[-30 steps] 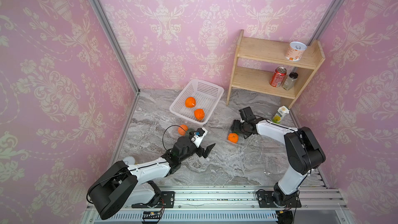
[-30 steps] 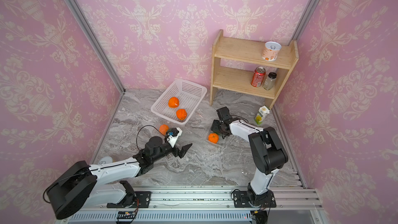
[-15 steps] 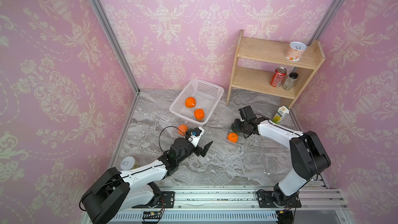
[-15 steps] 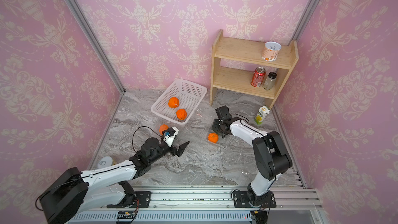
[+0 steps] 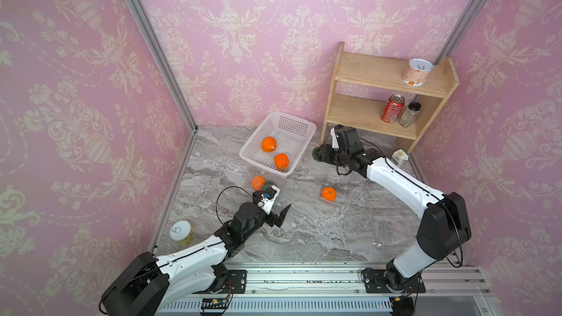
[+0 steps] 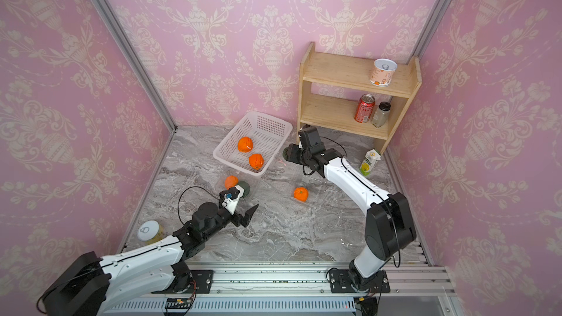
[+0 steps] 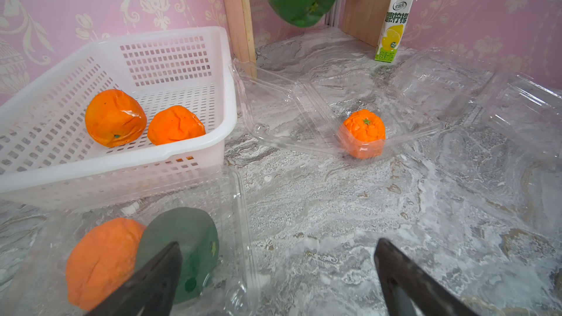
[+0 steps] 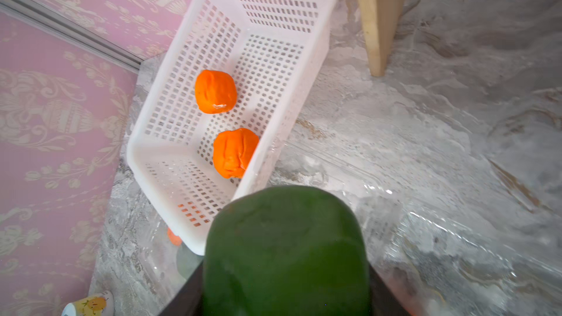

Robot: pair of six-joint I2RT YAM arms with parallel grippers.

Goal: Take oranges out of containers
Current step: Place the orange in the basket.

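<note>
My open, empty left gripper (image 7: pixel 278 243) is nearest — the lumpy bright orange fruit (image 7: pixel 97 262) in the clear plastic tray (image 7: pixel 241 208) lies just ahead-left. Right gripper (image 5: pixel 318 153) grips a round green fruit (image 8: pixel 286 253).

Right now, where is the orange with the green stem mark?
In both top views the orange sits mid-table in a clear tray, just off the white basket's corner toward the right arm.

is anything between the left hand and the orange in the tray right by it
Yes: a dark green fruit lies in the same clear tray right beside the orange, on the side toward the open left hand, and the tray's thin wall stands there too.
</note>
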